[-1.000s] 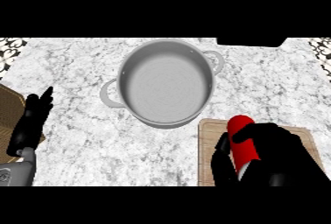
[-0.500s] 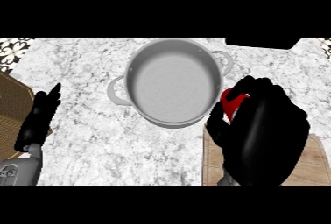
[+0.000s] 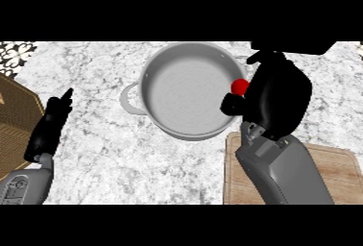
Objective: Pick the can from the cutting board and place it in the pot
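My right hand point(image 3: 278, 96) is curled round a red can point(image 3: 240, 86), of which only a small patch shows between thumb and fingers. It holds the can over the right rim of the large grey pot point(image 3: 186, 91), which stands on the marble counter at the upper middle. Below, my right forearm crosses the wooden cutting board point(image 3: 339, 168) at the lower right. At the left, my left hand point(image 3: 48, 127) rests open above the counter, fingers pointing up.
A brown woven mat or basket point(image 3: 16, 113) lies at the left edge behind my left hand. A patterned tile patch point(image 3: 14, 52) shows at the top left. Bare marble counter point(image 3: 135, 163) spreads between the two arms.
My right hand has carried the can up off the cutting board and leftward to the pot's right rim. The left hand has hardly moved.
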Action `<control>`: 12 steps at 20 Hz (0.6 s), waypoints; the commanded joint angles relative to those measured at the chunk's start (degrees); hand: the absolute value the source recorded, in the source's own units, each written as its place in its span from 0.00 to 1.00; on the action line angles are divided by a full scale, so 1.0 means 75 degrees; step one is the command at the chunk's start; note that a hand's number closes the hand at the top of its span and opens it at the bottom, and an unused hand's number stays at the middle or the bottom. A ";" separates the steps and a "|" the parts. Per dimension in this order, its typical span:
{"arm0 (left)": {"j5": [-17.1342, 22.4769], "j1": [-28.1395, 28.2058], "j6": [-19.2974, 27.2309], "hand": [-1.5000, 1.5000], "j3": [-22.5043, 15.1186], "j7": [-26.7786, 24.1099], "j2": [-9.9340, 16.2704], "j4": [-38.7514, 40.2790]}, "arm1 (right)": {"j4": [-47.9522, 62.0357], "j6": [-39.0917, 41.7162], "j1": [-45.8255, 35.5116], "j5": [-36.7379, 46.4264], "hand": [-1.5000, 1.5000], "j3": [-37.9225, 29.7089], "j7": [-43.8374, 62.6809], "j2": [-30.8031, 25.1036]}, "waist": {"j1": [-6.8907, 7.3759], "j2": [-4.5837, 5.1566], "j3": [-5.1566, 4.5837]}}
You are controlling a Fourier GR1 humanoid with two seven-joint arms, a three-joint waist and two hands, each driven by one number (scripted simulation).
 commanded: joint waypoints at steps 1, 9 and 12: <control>0.0014 -0.0035 -0.0022 0.50 0.0011 -0.0125 -0.0018 0.0121 | 0.1013 -0.1184 -0.0852 -0.0808 0.00 -0.0424 0.1799 0.0071 | 0.0071 0.0012 -0.0001; 0.0070 -0.0016 -0.0119 0.50 0.0063 0.0080 0.0044 0.0131 | 0.0914 -0.3631 -0.1363 0.0092 0.00 -0.0858 0.1253 0.0071 | -0.0085 -0.0076 0.0011; 0.0060 0.0065 -0.0015 0.50 0.0133 -0.0020 0.0005 0.0213 | 0.0671 -0.4133 -0.1394 0.0533 0.00 -0.1014 0.1284 0.0071 | -0.0258 -0.0130 0.0007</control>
